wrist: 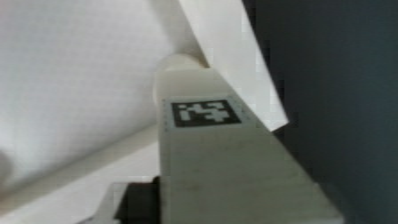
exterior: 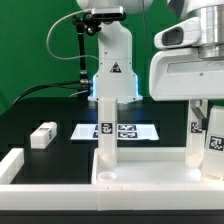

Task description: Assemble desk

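The desk's white tabletop panel [exterior: 150, 178] lies flat at the front of the black table. One white leg [exterior: 107, 130] stands upright at its corner on the exterior view's left. At the right corner two tagged legs show close together [exterior: 197, 135] [exterior: 215, 140]. My gripper [exterior: 205, 105] hangs right above them, and I cannot tell which leg it holds. In the wrist view my gripper [wrist: 222, 215] is shut on a leg [wrist: 214, 150] with a tag, pointing down at the tabletop panel [wrist: 71, 80]. A loose leg [exterior: 43, 135] lies on the table at the left.
The marker board [exterior: 135, 130] lies flat behind the tabletop panel. The arm's base [exterior: 110, 70] stands at the back middle. A white border bar [exterior: 12, 165] runs along the front left, and another [exterior: 100, 208] along the front edge.
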### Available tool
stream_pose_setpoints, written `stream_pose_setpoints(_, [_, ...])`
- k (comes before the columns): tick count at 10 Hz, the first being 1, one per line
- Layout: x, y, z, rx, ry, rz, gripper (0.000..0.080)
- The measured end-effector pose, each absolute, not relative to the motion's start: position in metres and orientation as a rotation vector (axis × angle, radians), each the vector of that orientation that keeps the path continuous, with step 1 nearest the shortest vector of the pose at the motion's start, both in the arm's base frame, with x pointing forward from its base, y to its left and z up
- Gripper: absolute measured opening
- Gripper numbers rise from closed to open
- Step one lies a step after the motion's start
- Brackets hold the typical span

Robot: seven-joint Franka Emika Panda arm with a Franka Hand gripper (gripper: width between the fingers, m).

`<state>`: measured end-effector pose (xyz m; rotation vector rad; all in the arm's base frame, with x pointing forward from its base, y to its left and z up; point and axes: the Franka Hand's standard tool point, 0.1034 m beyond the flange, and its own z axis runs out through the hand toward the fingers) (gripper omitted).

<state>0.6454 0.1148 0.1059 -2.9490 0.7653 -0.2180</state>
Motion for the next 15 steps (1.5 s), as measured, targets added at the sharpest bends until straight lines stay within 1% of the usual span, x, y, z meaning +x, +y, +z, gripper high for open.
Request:
stream_pose_setpoints(1, [0.645,0.115,0.106,-2.922,0.852,-0.212,0.031])
stream_pose_setpoints(3, [0.643,0.111,0.105,-2.718,1.347,-0.181,0.0307])
stream_pose_setpoints(5, [0.642,0.104,0.103,-2.359,1.814,-0.088,0.0304])
stream_pose_setpoints(6, [0.641,0.101,0.103,-2.207,1.938,-0.037,0.0304])
stream_pose_setpoints(8, [0.639,0.103,0.102,-2.142,1.998,-0.031,0.0304])
stream_pose_setpoints(10, [0.639,0.103,0.102,-2.196,1.943,-0.038,0.0304])
stream_pose_setpoints(11, [0.639,0.109,0.104,-2.403,1.738,-0.051,0.0484])
stream_pose_setpoints(12, [0.643,0.111,0.108,-2.564,1.478,-0.083,0.0593])
stream_pose_setpoints(13, [0.643,0.11,0.108,-2.671,1.269,-0.099,0.0593])
stream_pose_setpoints(14, [0.642,0.11,0.108,-2.747,1.098,-0.109,0.0638])
stream_pose_setpoints(15, [0.642,0.109,0.107,-2.771,1.052,-0.116,0.0646])
